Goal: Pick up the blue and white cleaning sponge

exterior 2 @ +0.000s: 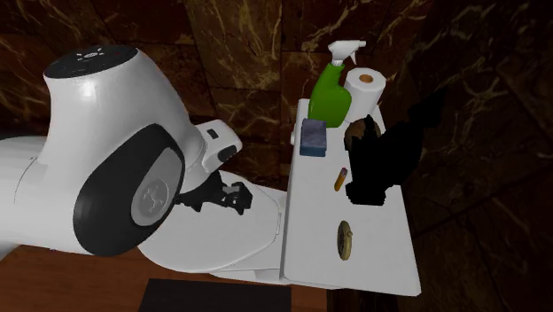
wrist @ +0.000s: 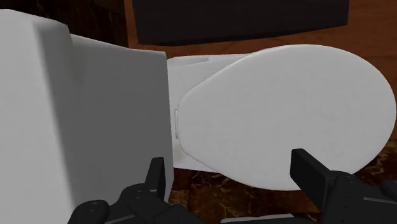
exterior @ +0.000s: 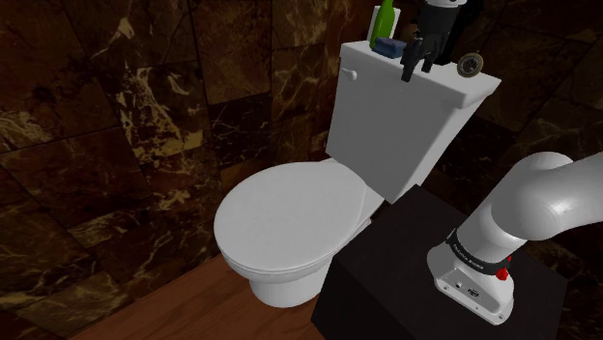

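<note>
Closest to you, the arm (exterior 2: 106,168) bulks white across the left of the second exterior view. To its right the tank lid (exterior 2: 354,261) runs from the bottom edge up to the upper middle. The sponge (exterior 2: 314,137) lies flat at the far end of that lid, in the upper middle of the frame. It is blue and sits just below the green bottle (exterior 2: 331,97); you cannot tell whether the two touch. A paper roll (exterior 2: 365,87) stands just right of the bottle. Lower on the lid lie a small orange stick (exterior 2: 339,180) and a round brown disc (exterior 2: 346,239), both well apart from the sponge.

In the shoulder view your gripper (exterior: 417,66) hangs at the top, right of centre. It points down over the lid, just right of the sponge (exterior: 390,46) and not touching it. The white tank (exterior: 401,126) drops below it to the closed seat (exterior: 290,227) at centre, and the black stand (exterior: 387,280) takes the lower right.

In the wrist view the black fingers (wrist: 157,178) stand wide apart with nothing held between them. Beyond them you see the seat (wrist: 280,121) and the tank's wall (wrist: 95,127).
</note>
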